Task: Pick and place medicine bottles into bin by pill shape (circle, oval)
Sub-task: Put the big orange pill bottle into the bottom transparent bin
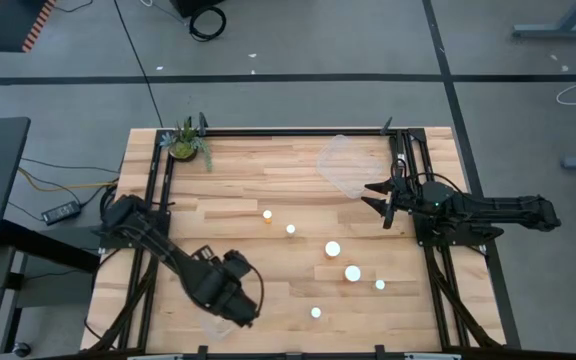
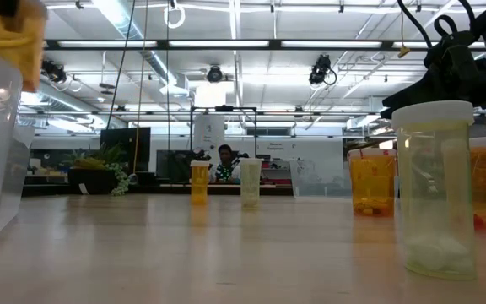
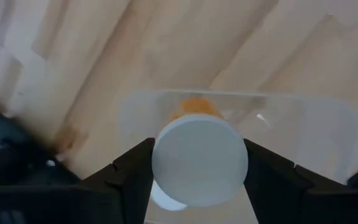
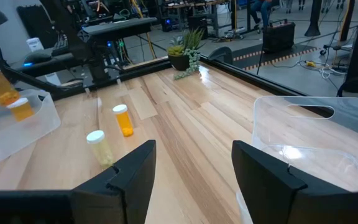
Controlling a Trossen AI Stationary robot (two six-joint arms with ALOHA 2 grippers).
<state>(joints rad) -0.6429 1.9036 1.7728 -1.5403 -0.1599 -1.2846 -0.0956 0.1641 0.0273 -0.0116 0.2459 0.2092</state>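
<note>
Orange and white-capped, one medicine bottle (image 3: pixel 199 158) sits clamped between the left gripper (image 1: pixel 230 300) fingers, held above a clear bin (image 3: pixel 316 134) at the table's (image 1: pixel 268 180) near left edge. Farther out, six more bottles (image 1: pixel 353 273) stand scattered over the middle of the wood. At the far right, the right gripper (image 1: pixel 380 197) hangs wide and holding nothing beside a second clear bin (image 1: pixel 348 163).
</note>
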